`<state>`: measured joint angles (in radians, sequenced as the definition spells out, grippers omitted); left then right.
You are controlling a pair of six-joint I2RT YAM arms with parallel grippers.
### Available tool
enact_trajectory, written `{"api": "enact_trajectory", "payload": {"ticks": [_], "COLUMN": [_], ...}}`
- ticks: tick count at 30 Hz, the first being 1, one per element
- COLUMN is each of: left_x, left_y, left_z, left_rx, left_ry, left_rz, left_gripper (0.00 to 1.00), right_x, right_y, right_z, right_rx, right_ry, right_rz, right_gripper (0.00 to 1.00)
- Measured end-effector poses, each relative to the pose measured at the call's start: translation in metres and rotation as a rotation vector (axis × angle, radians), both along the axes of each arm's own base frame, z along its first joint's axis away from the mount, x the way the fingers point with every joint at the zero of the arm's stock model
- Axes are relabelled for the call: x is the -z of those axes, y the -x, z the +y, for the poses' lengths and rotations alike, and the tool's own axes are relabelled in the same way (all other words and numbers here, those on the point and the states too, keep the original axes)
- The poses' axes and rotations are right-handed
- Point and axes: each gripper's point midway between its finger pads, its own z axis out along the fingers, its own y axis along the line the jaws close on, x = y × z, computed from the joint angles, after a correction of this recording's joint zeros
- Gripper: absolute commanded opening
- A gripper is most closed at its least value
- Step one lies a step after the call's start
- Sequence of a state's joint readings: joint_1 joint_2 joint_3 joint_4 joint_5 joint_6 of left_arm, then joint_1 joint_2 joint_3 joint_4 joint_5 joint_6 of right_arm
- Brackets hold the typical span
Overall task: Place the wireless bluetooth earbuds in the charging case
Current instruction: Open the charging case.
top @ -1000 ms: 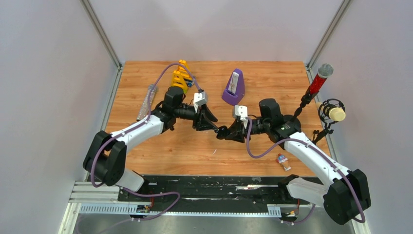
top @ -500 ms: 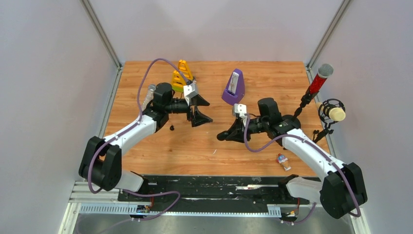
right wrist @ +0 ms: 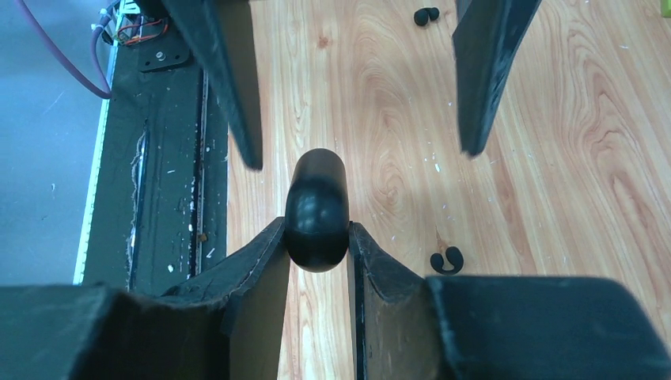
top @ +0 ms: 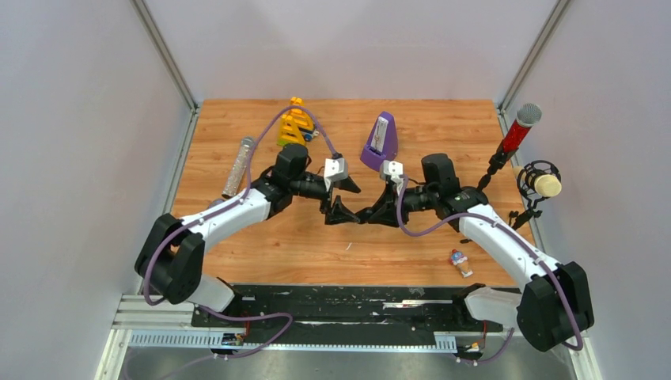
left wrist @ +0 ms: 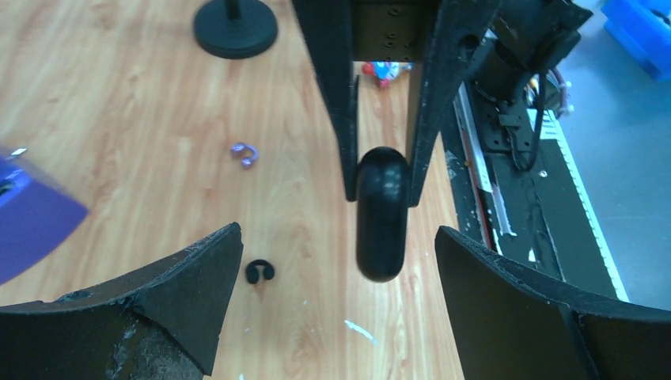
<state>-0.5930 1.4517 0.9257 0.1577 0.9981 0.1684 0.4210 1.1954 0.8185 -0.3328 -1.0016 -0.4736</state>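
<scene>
Right gripper (right wrist: pixel 316 231) jaws narrow, clamping the case (right wrist: pixel 316 198) by one end over the surface (right wrist: pixel 380 119); left gripper (left wrist: pixel 339 236) jaws wide, facing it; case looks hard, glossy, likely slippery, so grip its flanks squarely; earbud (left wrist: pixel 259 271) lies below.

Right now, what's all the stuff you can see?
charging case: one, glossy black, gripped in the right tool
earbuds: two, black, lying apart on the table
metronome: one, purple, far middle
toy: one, yellow-orange, far left
tube: one, silvery, left side
microphones: two, red and cream heads, right edge
purple bit: one, on the table
small ice-cream figure: one, colourful, near right
left tool: one, black, open, facing the case
right tool: one, black, shut on the case
</scene>
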Motion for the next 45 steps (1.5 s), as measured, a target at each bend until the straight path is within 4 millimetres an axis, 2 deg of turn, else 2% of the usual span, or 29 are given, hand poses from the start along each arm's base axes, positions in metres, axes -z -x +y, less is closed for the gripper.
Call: {"api": "enact_trajectory", "payload": {"ticks": [4, 11, 30, 41, 45], "left_x": [0.014, 0.024, 0.025, 0.023, 0.02], "left_y": [0.008, 0.004, 0.005, -0.008, -0.013], "left_z": [-0.01, -0.012, -0.012, -0.005, -0.004], "left_rx": [0.038, 0.04, 0.042, 0.0, -0.014], "left_ry": [-0.045, -0.077, -0.084, -0.074, -0.065], "left_rz": [0.009, 0.035, 0.057, 0.063, 0.051], "left_gripper": [0.99, 0.96, 0.92, 0.93, 0.96], "right_x": [0.002, 0.003, 0.005, 0.01, 0.01], "right_y": [0.001, 0.005, 0.009, 0.011, 0.014], "right_z": [0.001, 0.003, 0.001, -0.002, -0.002], "right_rx": [-0.004, -0.037, -0.071, -0.066, -0.072], "right_ry": [0.002, -0.002, 0.003, 0.017, 0.016], "right_rz": [0.026, 0.077, 0.045, 0.071, 0.082], "right_gripper": [0.0, 0.0, 0.0, 0.0, 0.0]}}
